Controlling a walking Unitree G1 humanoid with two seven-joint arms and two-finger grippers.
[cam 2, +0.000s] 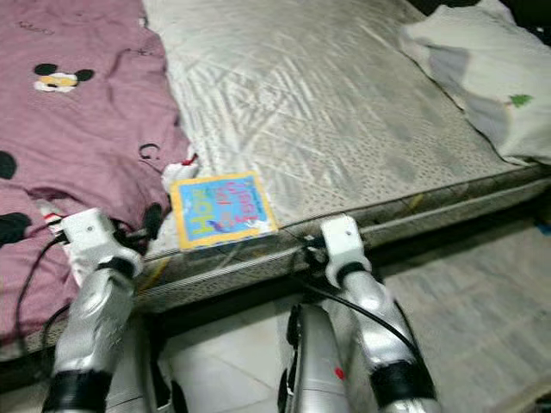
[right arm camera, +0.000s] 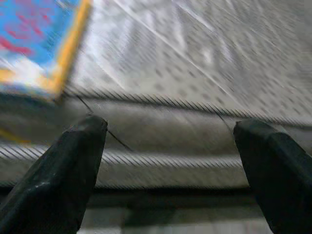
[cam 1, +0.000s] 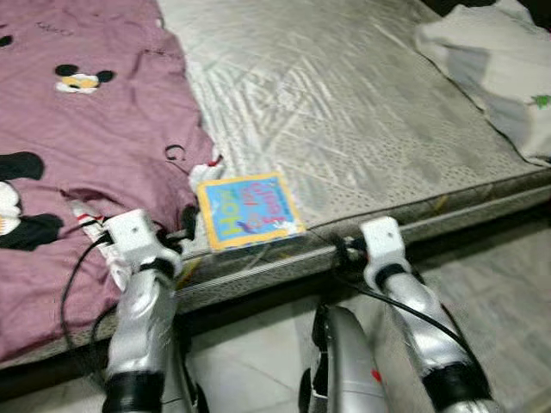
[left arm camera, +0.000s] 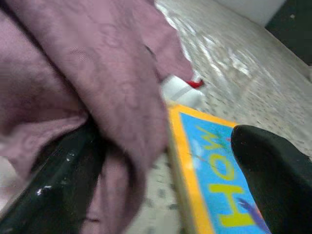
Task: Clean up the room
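Note:
A picture book with a blue cover and yellow border lies flat at the near edge of the grey mattress. A purple cartoon-mouse blanket covers the bed's left side, its edge next to the book. My left gripper is open at that spot. One finger is tucked under a blanket fold and the other is in the air just left of the book. My right gripper is open, facing the mattress side just right of the book, with nothing between its fingers.
A white pillow lies at the bed's far right corner. A small white and red thing peeks out from the blanket edge behind the book. Pale tiled floor runs along the bed's near side, where my body stands.

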